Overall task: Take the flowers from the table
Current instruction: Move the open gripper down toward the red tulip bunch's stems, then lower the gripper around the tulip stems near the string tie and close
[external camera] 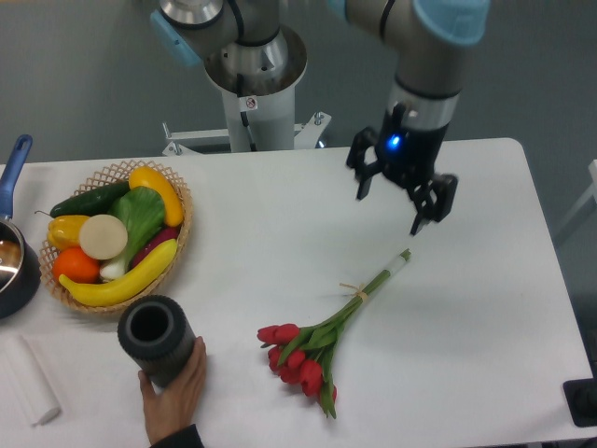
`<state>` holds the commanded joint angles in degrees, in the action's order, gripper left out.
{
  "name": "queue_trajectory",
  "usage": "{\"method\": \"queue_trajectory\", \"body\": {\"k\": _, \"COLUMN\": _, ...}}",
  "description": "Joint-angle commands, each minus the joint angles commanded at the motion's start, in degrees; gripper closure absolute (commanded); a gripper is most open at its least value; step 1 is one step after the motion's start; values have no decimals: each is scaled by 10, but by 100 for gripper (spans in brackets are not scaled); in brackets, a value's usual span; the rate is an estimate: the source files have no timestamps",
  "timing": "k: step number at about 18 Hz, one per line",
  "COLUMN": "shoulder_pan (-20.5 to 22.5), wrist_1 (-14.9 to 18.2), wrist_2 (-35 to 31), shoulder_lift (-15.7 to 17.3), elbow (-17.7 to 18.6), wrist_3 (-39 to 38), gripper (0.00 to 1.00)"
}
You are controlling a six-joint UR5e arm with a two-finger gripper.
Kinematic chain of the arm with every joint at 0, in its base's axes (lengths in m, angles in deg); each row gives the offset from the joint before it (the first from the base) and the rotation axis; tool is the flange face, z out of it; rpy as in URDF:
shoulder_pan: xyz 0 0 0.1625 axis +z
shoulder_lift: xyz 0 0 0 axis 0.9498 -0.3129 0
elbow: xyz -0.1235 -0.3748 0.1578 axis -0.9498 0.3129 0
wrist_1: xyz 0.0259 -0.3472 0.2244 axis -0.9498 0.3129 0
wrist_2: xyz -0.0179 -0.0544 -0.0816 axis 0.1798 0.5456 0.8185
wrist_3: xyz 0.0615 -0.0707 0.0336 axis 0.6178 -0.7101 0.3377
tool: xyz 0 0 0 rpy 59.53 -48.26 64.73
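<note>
The flowers (322, 341), a small bunch of red tulips with long green stems tied with a thin tan string, lie flat on the white table (261, 233) right of centre. The red heads point to the lower left and the stem ends to the upper right. My gripper (389, 212) hangs above the table just up from the stem ends. Its two fingers are spread apart and hold nothing. It does not touch the flowers.
A wicker basket (182, 238) of colourful fruit and vegetables stands at the left. A dark pot with a blue handle (14, 252) sits at the left edge. A person's hand (173, 397) holds a black cylinder (156, 338) near the front. A white cloth (28, 378) lies at the front left.
</note>
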<state>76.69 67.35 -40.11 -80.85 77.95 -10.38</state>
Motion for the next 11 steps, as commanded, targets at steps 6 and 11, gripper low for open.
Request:
{"method": "queue_trajectory", "body": {"k": 6, "shoulder_pan": -33, "wrist_1": -95, "wrist_2": -12, "shoulder_lift": -54, "elbow": 0, "wrist_3": -91, "gripper": 0}}
{"method": "queue_trajectory", "body": {"k": 11, "shoulder_pan": -42, "wrist_1": -100, "wrist_2": -11, "shoulder_lift": -108, "elbow": 6, "wrist_3": -90, "gripper": 0}}
